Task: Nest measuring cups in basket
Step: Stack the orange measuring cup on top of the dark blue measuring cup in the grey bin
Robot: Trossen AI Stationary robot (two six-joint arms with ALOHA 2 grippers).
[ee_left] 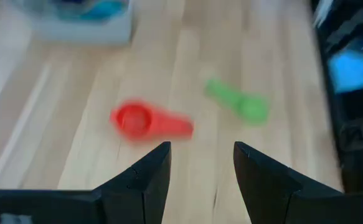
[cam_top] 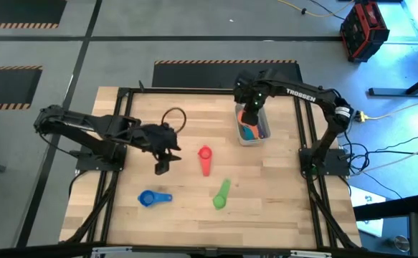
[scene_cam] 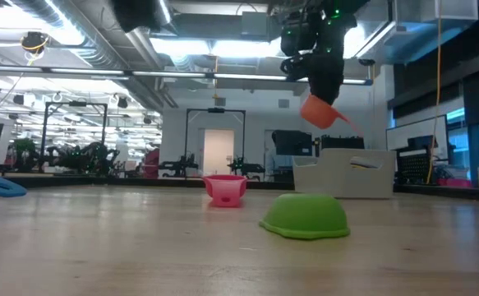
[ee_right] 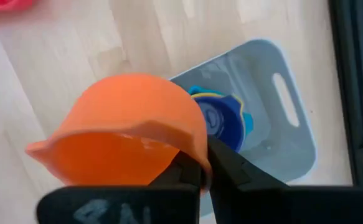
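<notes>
R gripper (ee_right: pixel 203 171) pinching the orange cup (ee_right: pixel 128 134) by its bowl rim, fingers pressed tight on it; cup hangs in the air directly over the basket (cam_top: pixel 252 133), bowl tilted, clear of the rim in the low view (scene_cam: pixel 321 111); basket (ee_right: pixel 281 106) is the landmark from here on.

Inside basket: stacked cups, blue one (ee_right: pixel 218 121) on top w/ teal and yellow edges showing under it; can't tell how many in the stack; basket sits on the table (cam_top: pixel 194 208) near the far edge, R side.

L gripper (ee_left: pixel 201 165) spread, nothing betw the fingers; hovers well to the L of basket and nearer the front edge, over bare wood (cam_top: pixel 162 163).

Loose cups on table, all apart from each other:
- red cup (cam_top: pixel 205 159) — betw L gripper and basket, upright, handle pointing to the front edge
- green cup (cam_top: pixel 221 194) — front of basket, bowl face down per low view (scene_cam: pixel 305 215)
- blue cup (cam_top: pixel 153 198) — furthest from basket, front-L, upright

Dark cable loop (cam_top: pixel 173 117) lies L of basket, behind the L arm.
</notes>
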